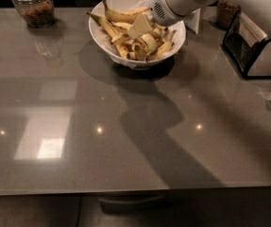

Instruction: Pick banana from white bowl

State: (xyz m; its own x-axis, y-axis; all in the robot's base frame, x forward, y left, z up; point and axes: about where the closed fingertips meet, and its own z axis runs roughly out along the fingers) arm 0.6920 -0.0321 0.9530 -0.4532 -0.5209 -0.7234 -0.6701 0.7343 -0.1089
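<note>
The white bowl (95, 38) stands at the back middle of the grey table (125, 141). It holds several yellow bananas (121, 15) and banana pieces. My gripper (141, 28) reaches down from the upper right on its white arm (175, 4). It sits inside the bowl, low among the bananas near the bowl's middle. The bananas under the gripper are partly hidden.
A glass jar (32, 6) with brown contents stands at the back left. Another jar (227, 11) stands at the back right, and a white card (194, 20) is beside the bowl. A black and silver appliance (253, 46) sits on the right.
</note>
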